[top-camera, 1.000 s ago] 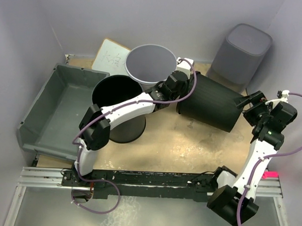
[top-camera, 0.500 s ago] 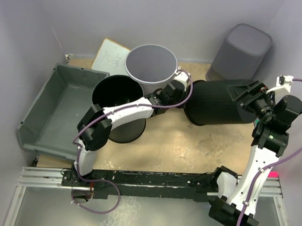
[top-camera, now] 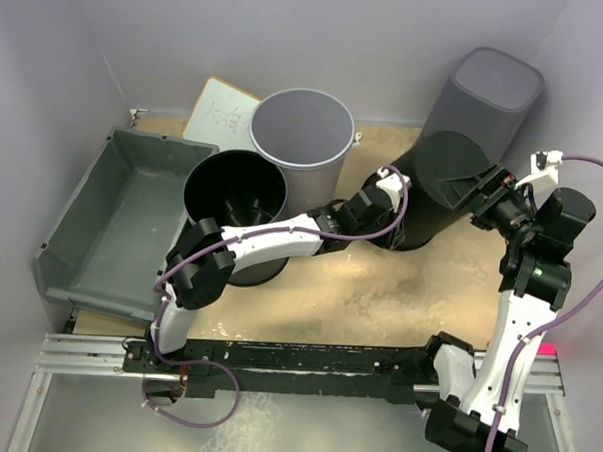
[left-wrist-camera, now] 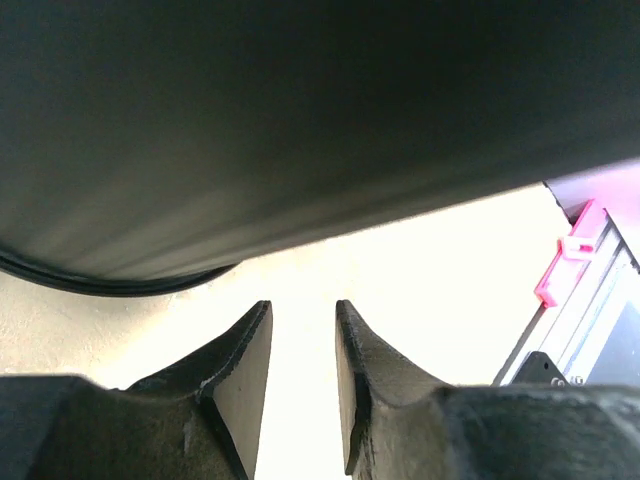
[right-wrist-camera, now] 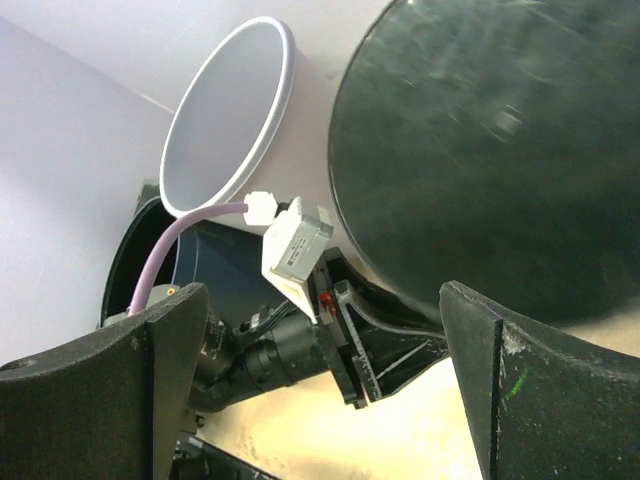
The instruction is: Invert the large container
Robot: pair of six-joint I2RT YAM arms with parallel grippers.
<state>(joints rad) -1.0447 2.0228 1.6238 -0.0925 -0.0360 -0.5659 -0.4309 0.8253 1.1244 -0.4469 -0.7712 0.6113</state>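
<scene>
Since a second ago the black bucket (top-camera: 438, 187) has tipped from lying sideways to base-up. Your left gripper (left-wrist-camera: 303, 310), slightly parted and holding nothing, sits under its wall. The right gripper (top-camera: 486, 191) is spread wide at its base. The tub (top-camera: 132, 219) sits open side up along the left wall.

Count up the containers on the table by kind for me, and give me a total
Round black buckets: 2, one upright and one being tipped between the arms
Round grey bucket: 1
Shallow rectangular grey tub: 1
Tall dark-grey square bin: 1
Total: 5 containers
</scene>
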